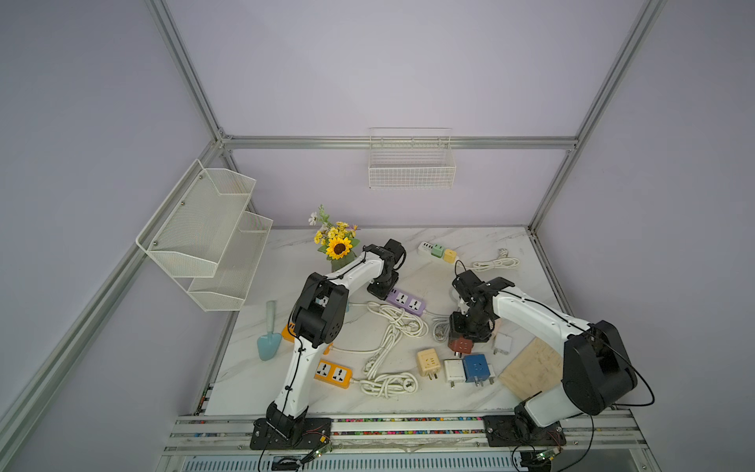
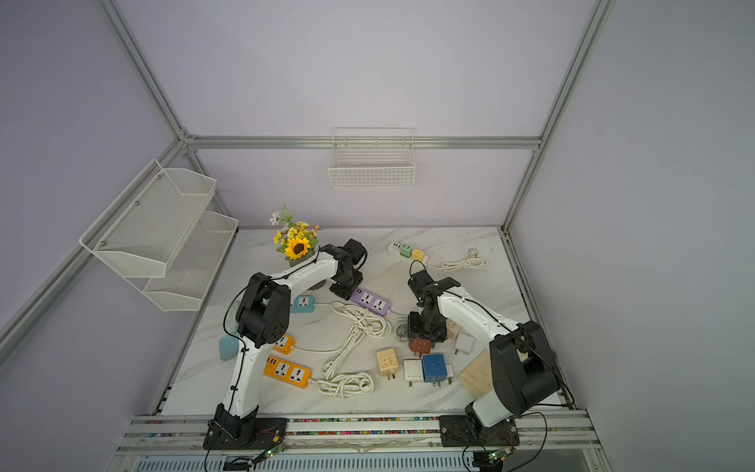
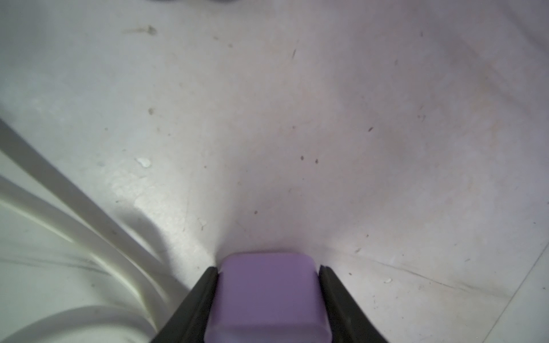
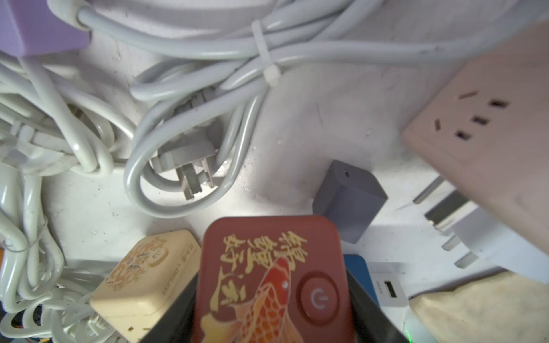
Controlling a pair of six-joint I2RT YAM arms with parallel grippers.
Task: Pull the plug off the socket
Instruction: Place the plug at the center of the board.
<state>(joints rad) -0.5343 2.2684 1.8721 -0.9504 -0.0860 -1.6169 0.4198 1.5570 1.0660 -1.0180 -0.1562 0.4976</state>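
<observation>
Right wrist view: the right gripper (image 4: 271, 320), jaws parted to its width, clamps the red plug cube (image 4: 271, 261) at lower centre. Its hard, light, glossy shell probably slips, so the flat sides suit gripping. The left gripper (image 3: 267, 279), half open, pinches the purple socket strip (image 3: 267, 308).

White arms (image 1: 304, 376) — black joints (image 1: 316, 314), cables (image 1: 653, 394)

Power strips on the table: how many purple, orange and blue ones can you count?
Purple power strip: 1
Orange power strips: 2
Blue power strip: 1
Total: 4
</observation>
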